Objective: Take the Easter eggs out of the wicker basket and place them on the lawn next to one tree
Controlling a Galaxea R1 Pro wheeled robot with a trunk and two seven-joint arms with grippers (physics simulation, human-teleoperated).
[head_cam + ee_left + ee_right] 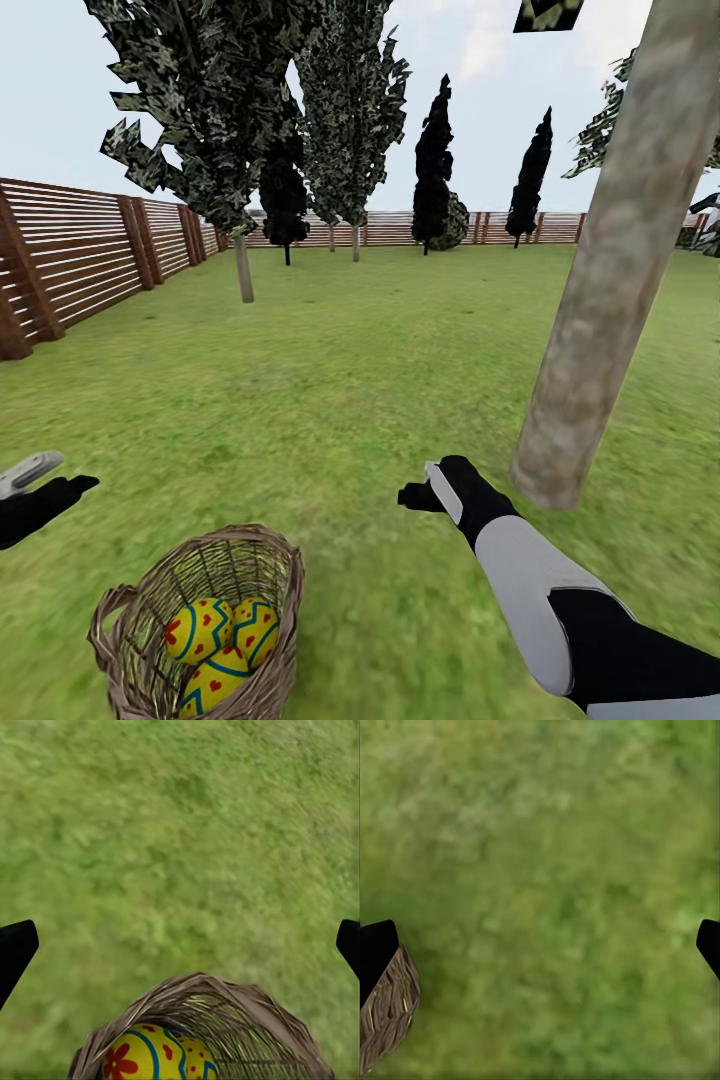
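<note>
— Hovering over bare lawn [360,400], right hand [437,487] spread wide, gripping nothing; just short of the tree [600,300] trunk's foot.

— And the left hand [40,490]?

— Hanging out beside the wicker basket [130,610], apart from it. Wide open too, judging by the wrist view: fingertips [16,949] far apart, nothing between them, basket rim just below.

— Eggs?

— All three Easter eggs [220,645] lying inside the basket, touching one another. None out on the grass yet.

— So, first step?

— Likely so: nothing unloaded, reach not yet made. Calls for lowering one hand past the braided rim, closing on the topmost egg, then carrying it across to the nearby trunk.
</note>
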